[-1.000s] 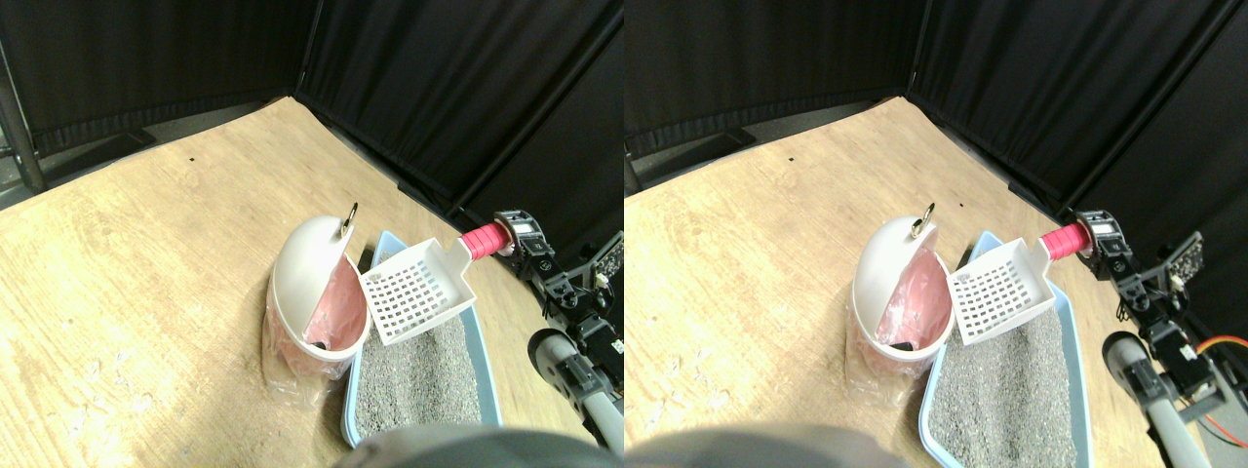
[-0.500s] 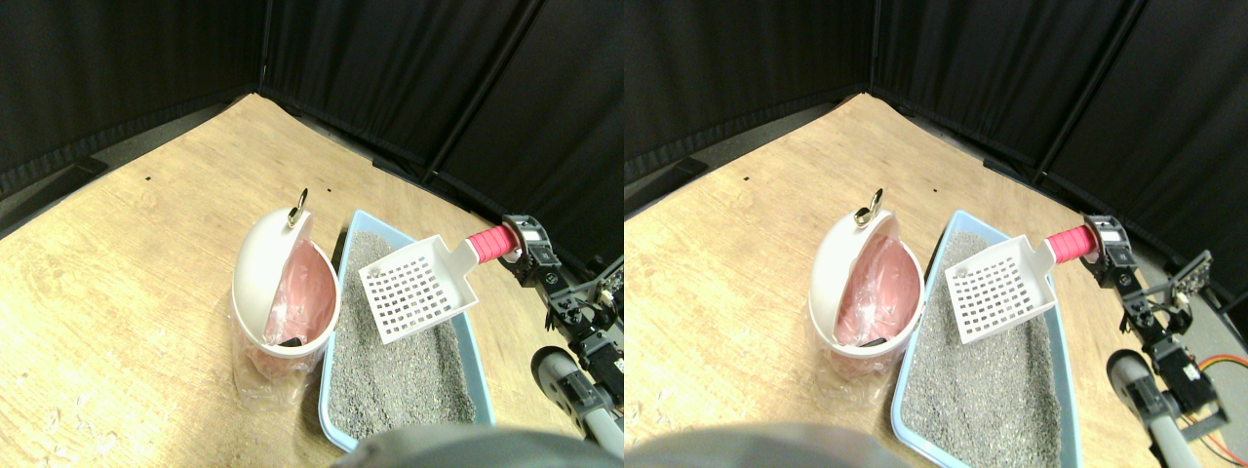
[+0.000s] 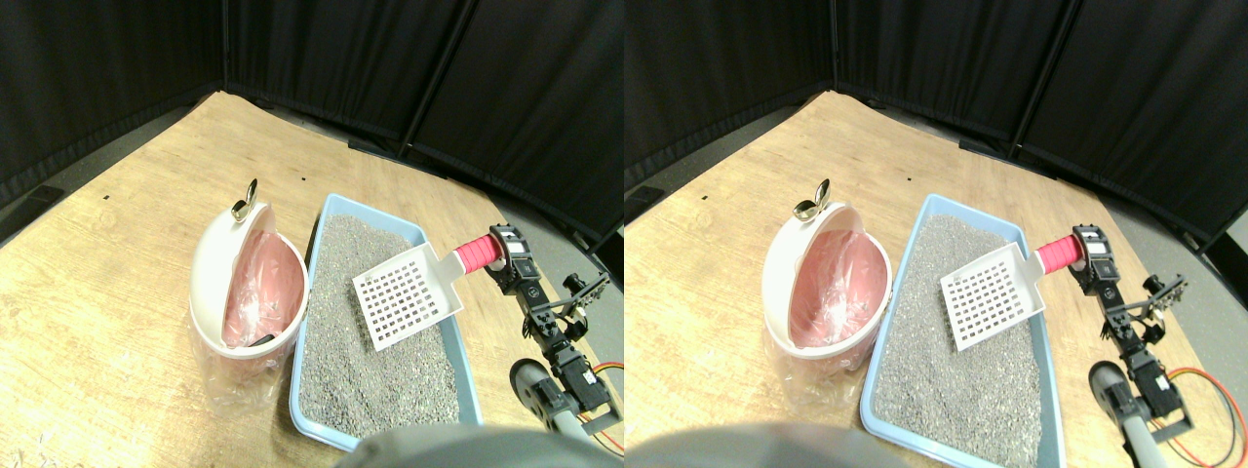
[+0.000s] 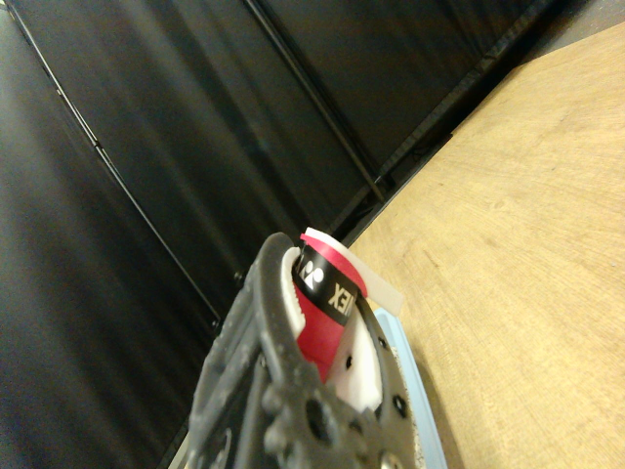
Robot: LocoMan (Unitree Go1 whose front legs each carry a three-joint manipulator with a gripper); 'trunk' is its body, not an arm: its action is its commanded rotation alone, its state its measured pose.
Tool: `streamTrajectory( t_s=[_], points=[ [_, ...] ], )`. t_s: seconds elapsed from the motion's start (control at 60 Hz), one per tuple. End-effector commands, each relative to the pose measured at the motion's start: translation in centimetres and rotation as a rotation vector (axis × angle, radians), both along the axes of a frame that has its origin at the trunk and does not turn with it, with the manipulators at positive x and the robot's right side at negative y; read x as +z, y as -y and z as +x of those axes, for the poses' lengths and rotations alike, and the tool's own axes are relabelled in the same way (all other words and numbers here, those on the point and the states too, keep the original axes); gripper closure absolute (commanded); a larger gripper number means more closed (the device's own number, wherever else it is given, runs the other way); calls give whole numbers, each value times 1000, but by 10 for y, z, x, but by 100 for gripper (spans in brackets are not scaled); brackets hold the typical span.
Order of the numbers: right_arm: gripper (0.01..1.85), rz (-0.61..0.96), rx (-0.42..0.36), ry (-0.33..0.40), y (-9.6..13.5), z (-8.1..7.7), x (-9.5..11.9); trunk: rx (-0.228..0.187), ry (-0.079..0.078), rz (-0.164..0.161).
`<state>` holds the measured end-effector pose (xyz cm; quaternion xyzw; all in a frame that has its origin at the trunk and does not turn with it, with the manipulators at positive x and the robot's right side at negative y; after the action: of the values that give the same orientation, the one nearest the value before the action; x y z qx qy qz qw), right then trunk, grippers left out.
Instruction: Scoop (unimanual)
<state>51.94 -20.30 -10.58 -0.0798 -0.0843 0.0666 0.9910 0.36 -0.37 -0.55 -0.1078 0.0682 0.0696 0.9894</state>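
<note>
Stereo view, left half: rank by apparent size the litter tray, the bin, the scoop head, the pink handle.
Largest to smallest as they look:
1. litter tray
2. bin
3. scoop head
4. pink handle
All sit at similar depth, so the order looks safe.

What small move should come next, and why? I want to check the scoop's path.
Probably lower and tilt the white slotted scoop into the grey litter. The right gripper holds its pink handle, the scoop looks empty above the blue tray, and the lined bin stands beside it.
</note>
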Motion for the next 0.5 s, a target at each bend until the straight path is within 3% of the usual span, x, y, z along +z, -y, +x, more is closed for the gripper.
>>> streamTrajectory(
  t_s=[0.017,0.3,0.5],
  points=[
    [180,38,-2,61,0,-2,5,-13,18,-5],
    [180,87,-119,48,13,-16,-8,-58,9,8],
    [180,98,-143,30,13,-27,-26,-61,1,10]
  ],
)
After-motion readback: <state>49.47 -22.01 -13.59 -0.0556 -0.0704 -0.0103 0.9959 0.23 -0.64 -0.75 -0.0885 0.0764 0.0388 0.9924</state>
